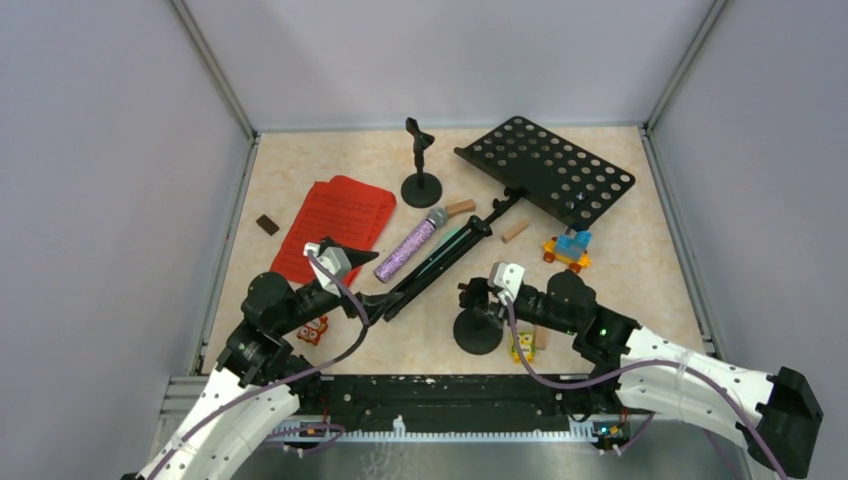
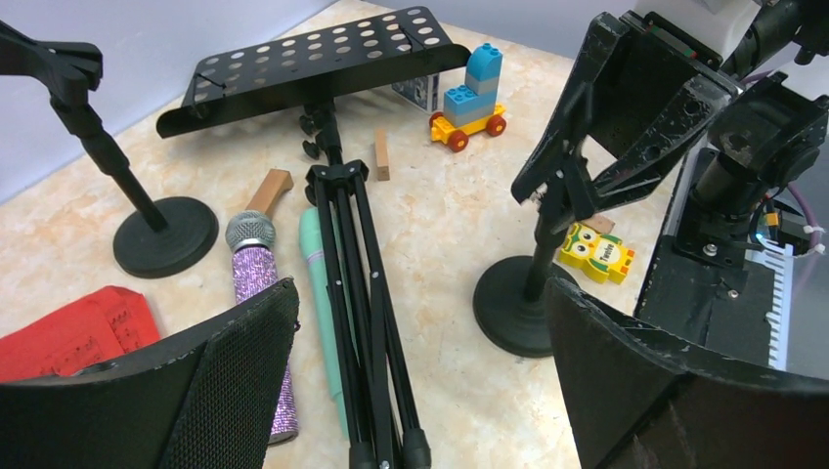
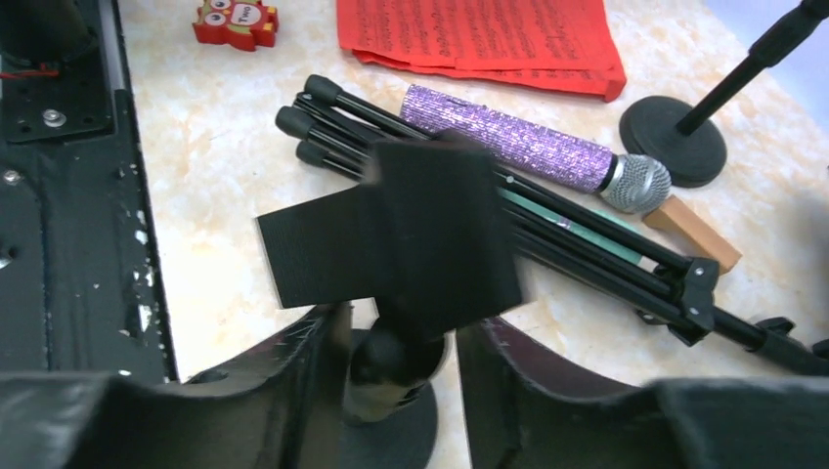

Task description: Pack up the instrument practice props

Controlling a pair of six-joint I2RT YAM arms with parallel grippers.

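The black perforated music rack (image 1: 548, 170) lies at the back right, its folded tripod legs (image 1: 440, 265) running toward my left gripper (image 1: 372, 303). That gripper (image 2: 418, 293) is open, with nothing between its fingers. The purple microphone (image 1: 410, 246) and the mint-green microphone (image 2: 318, 283) lie beside the legs. The red pages (image 1: 335, 225) lie at the left. One mic holder (image 1: 421, 185) stands at the back. My right gripper (image 1: 478, 298) is closed around the top of the second mic holder (image 1: 478, 332), which stands on the table and also shows in the right wrist view (image 3: 396, 366).
A toy brick car (image 1: 570, 250) sits under the rack's near edge. A yellow owl figure (image 1: 522, 345) lies by my right arm and a red one (image 1: 313, 330) by my left. Wooden blocks (image 1: 460, 207) lie near the legs, and a dark block (image 1: 267, 224) at the left. Walls enclose the table.
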